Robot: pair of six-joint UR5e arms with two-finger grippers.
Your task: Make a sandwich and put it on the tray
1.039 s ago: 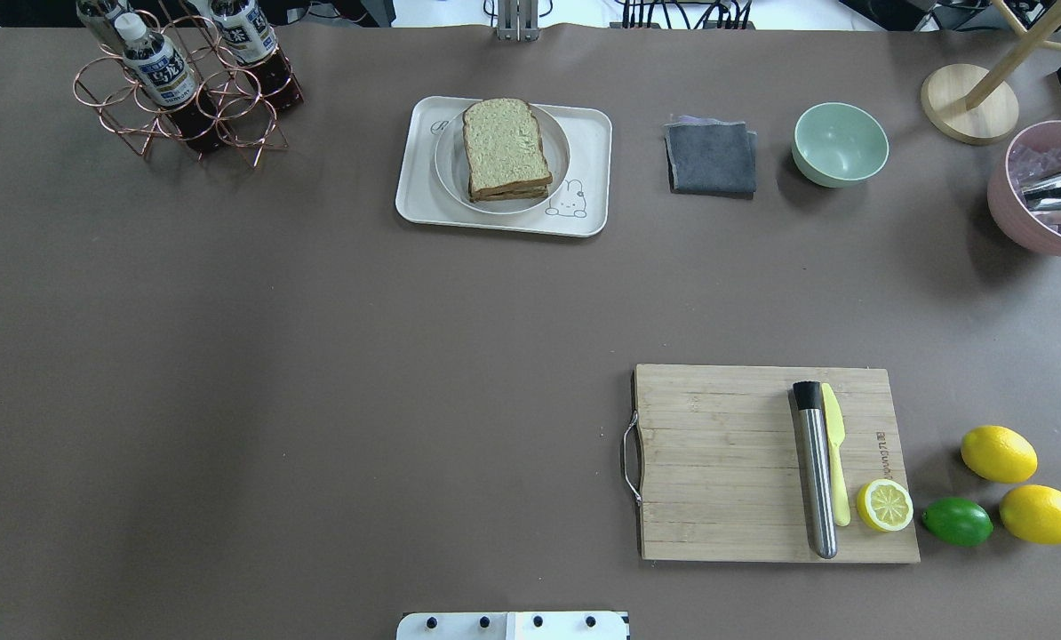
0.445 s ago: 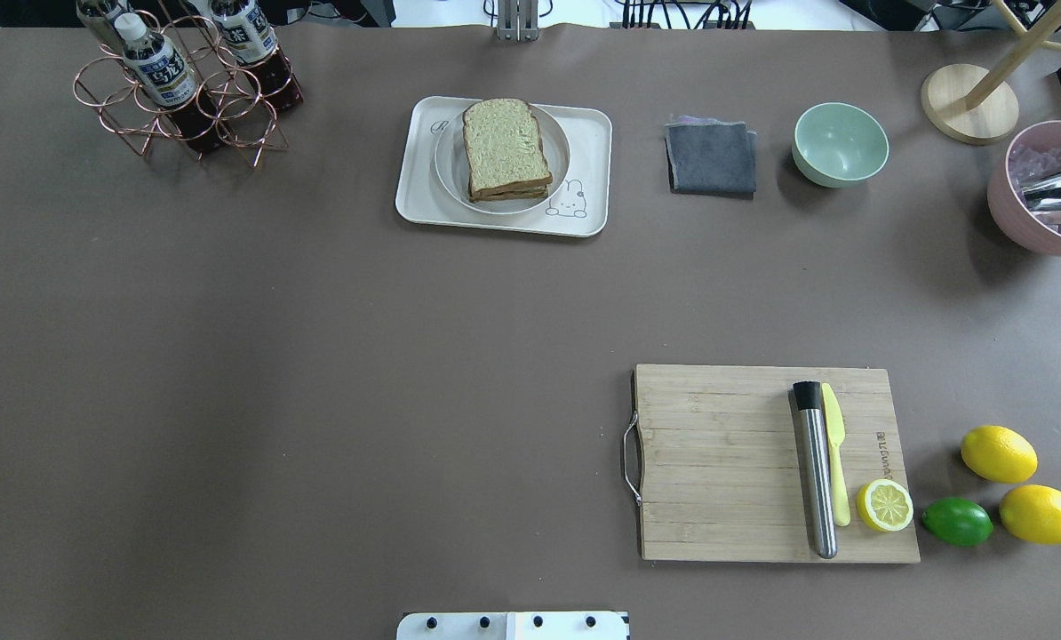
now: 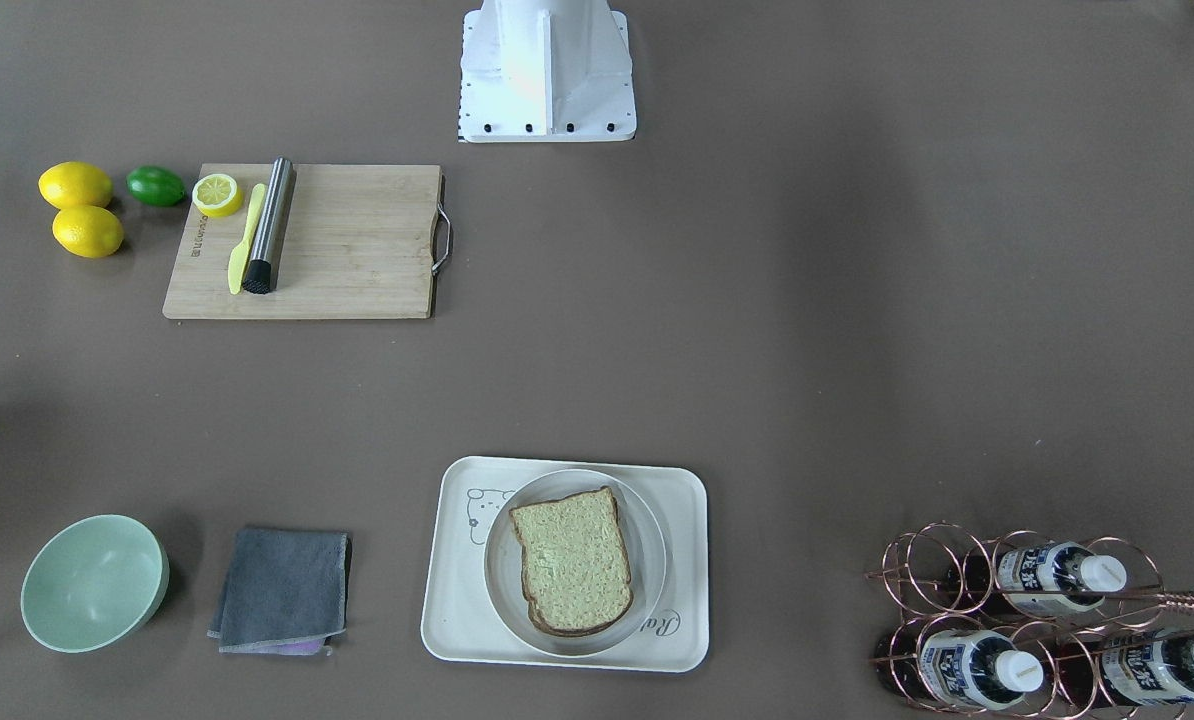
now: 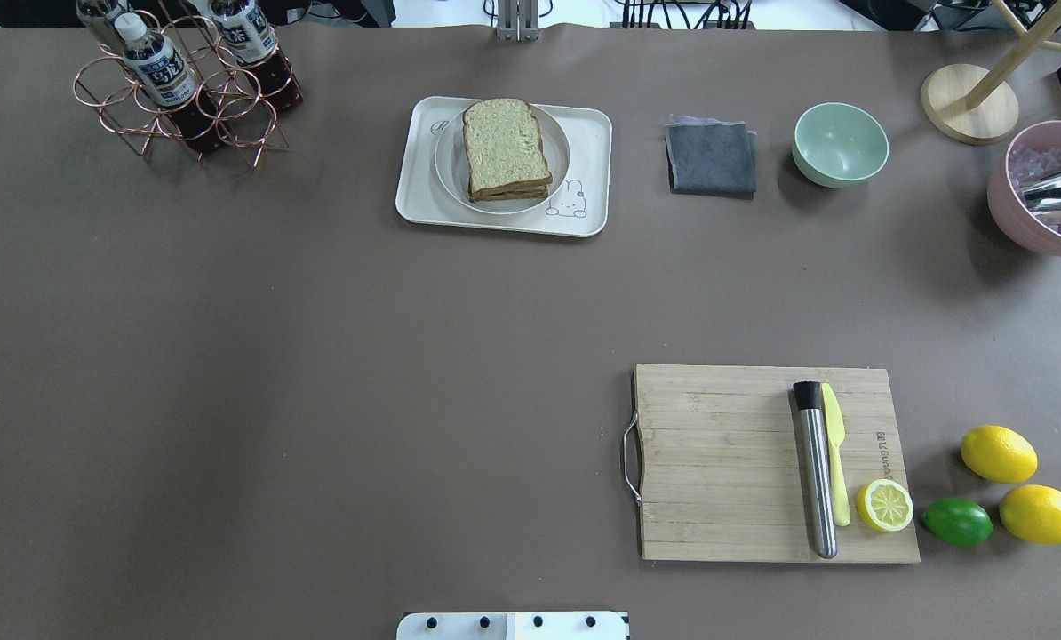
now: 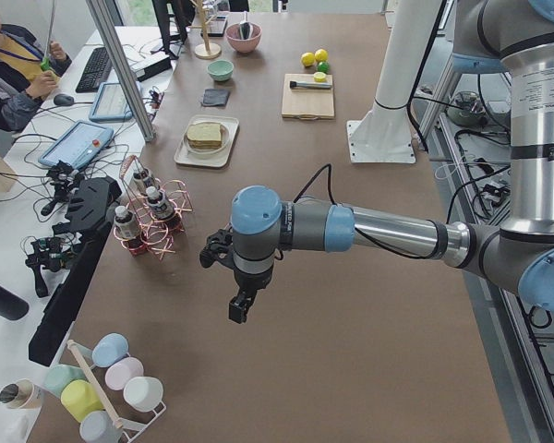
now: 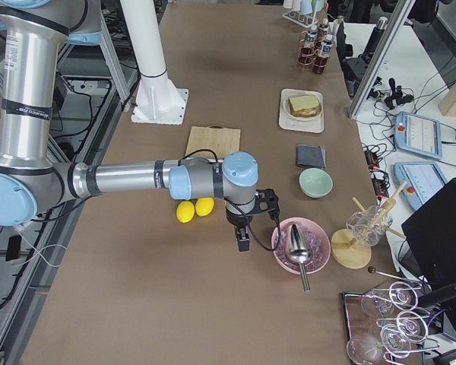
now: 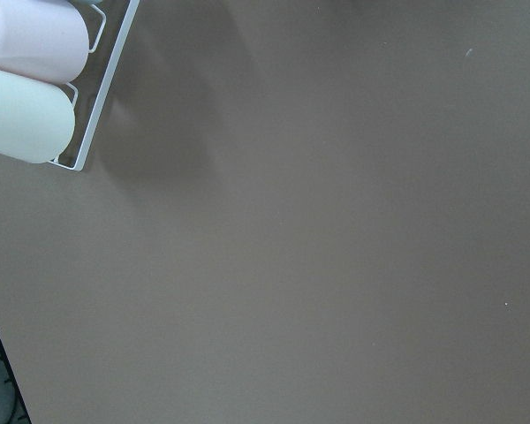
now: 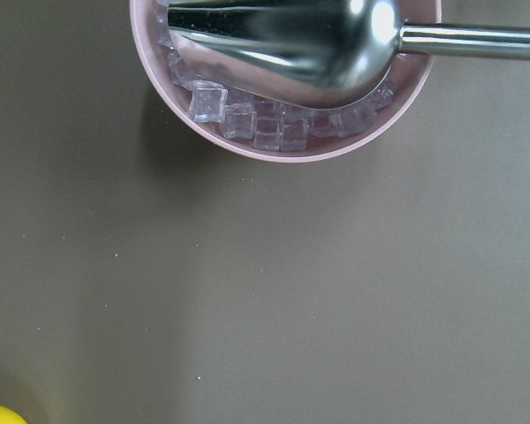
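Note:
The sandwich [image 4: 506, 147] is a stack of bread slices lying on a round white plate [image 4: 446, 160], which stands on the cream tray [image 4: 591, 142] at the table's far middle. It also shows in the front-facing view [image 3: 572, 560] on the tray [image 3: 679, 560]. The egg is hidden. My left gripper [image 5: 240, 309] shows only in the exterior left view, hovering over bare table far from the tray; I cannot tell if it is open. My right gripper [image 6: 243, 243] shows only in the exterior right view, next to the pink bowl; I cannot tell its state.
A wooden cutting board [image 4: 726, 462] carries a steel rod, a yellow knife and a lemon half; lemons [image 4: 998, 453] and a lime lie beside it. A grey cloth [image 4: 711, 158], a green bowl [image 4: 840, 142], a pink ice bowl [image 4: 1041, 231] with scoop and a bottle rack [image 4: 184, 89] stand at the back.

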